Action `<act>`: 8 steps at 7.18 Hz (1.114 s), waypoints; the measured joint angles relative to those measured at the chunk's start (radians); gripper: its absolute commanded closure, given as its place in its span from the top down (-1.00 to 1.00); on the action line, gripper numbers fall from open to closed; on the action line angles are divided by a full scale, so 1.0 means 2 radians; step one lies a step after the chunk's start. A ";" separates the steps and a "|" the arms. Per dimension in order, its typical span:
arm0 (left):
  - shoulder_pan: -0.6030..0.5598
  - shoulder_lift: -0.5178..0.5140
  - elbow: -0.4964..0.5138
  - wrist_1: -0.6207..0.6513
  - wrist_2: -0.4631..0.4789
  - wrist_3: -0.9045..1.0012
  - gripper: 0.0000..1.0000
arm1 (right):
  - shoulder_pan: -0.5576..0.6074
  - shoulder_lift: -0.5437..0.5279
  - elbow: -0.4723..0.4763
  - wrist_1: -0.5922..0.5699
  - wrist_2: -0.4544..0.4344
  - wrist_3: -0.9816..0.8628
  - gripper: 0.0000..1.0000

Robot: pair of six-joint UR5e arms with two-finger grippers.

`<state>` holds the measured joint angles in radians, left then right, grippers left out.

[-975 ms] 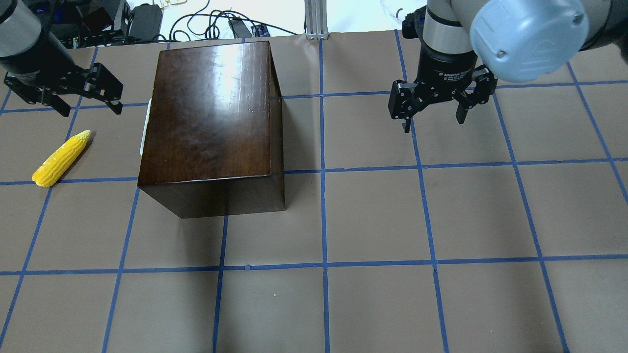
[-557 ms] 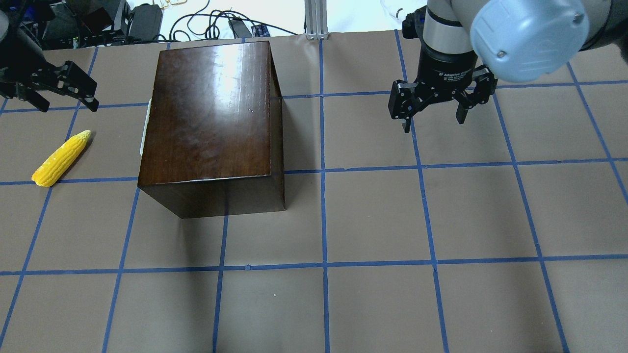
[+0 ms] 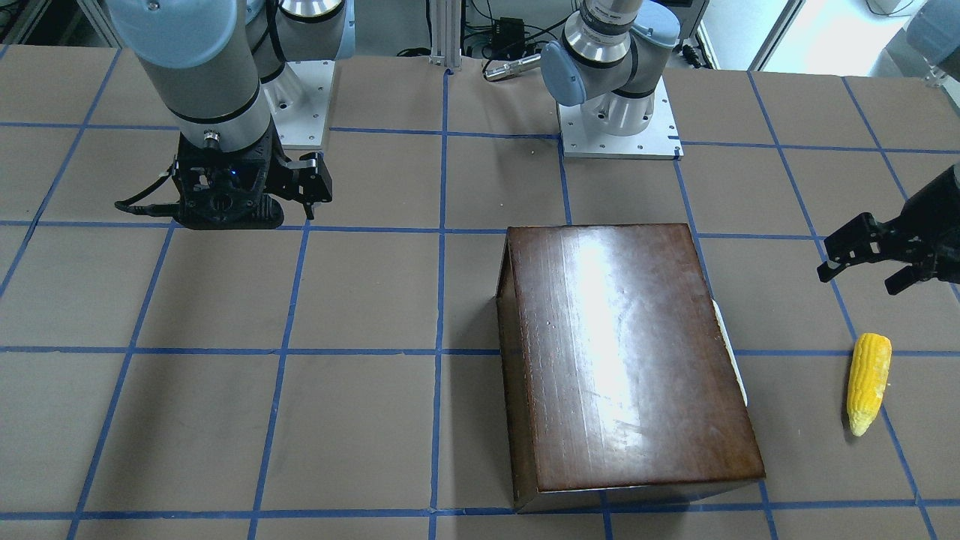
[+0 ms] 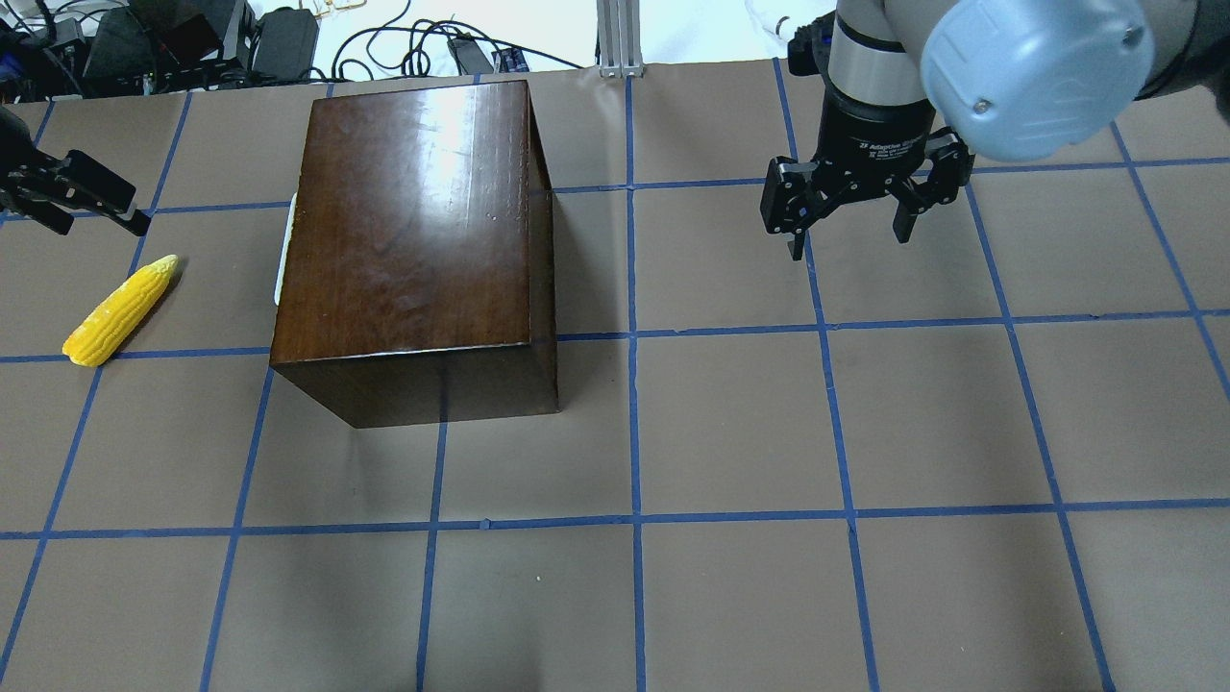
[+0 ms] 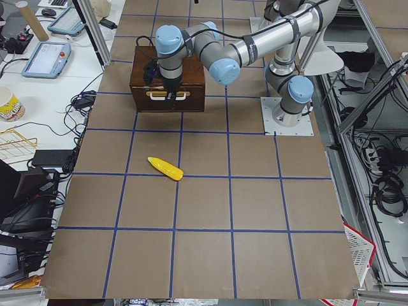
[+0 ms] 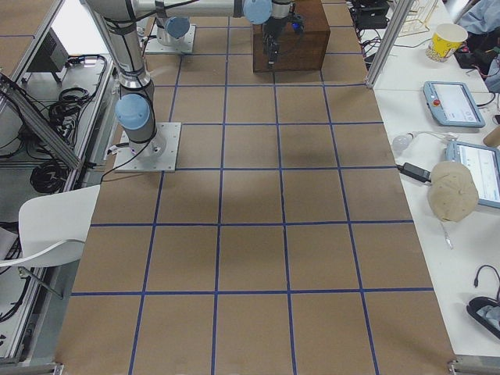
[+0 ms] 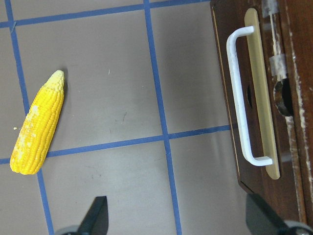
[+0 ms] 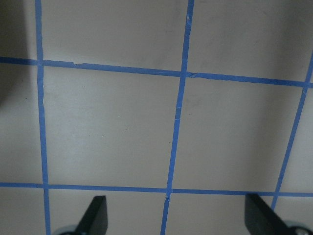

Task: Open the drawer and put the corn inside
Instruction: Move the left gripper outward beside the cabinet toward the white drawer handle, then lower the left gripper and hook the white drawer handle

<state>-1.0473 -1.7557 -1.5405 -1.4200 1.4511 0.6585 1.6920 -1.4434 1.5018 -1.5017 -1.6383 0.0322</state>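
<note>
Near the corn [image 4: 120,309], left jaws drawn further outward, open, right jaws open

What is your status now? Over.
Left gripper open, right gripper open, both empty. Drawer shut. Corn lies free beside cabinet. Nothing in the way.

reaches far out to the left with the left gripper [image 4: 96,219], tilted, fingers spread wide apart. hangs the right gripper [image 4: 849,242] straight down from an upright wrist, fingers likewise parted, both empty.
</note>
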 measured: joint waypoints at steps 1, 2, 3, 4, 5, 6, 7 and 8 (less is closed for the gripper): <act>0.002 -0.010 -0.002 0.013 -0.016 0.001 1.00 | 0.000 0.000 0.000 0.000 0.000 0.000 1.00; 0.003 -0.021 -0.004 0.020 -0.031 -0.002 1.00 | 0.000 0.000 0.000 0.000 0.000 0.000 1.00; 0.003 -0.031 -0.005 0.022 -0.039 -0.004 1.00 | 0.000 0.000 0.000 0.000 0.000 0.000 1.00; 0.002 -0.040 -0.005 0.023 -0.045 -0.012 1.00 | 0.000 0.000 0.000 0.000 0.000 0.000 1.00; 0.000 -0.046 -0.006 0.023 -0.055 -0.031 1.00 | 0.000 0.000 0.000 0.000 0.000 0.000 1.00; -0.002 -0.050 -0.006 0.023 -0.062 -0.053 1.00 | 0.000 0.000 0.000 0.000 0.000 0.000 1.00; -0.004 -0.054 -0.006 0.024 -0.066 -0.067 1.00 | 0.000 0.000 0.000 0.000 0.000 0.000 1.00; -0.005 -0.057 -0.007 0.024 -0.067 -0.072 1.00 | 0.000 0.000 0.000 0.000 0.000 0.000 1.00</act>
<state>-1.0575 -1.8697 -1.5536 -1.3729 1.3164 0.5136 1.6920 -1.4435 1.5018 -1.5018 -1.6383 0.0322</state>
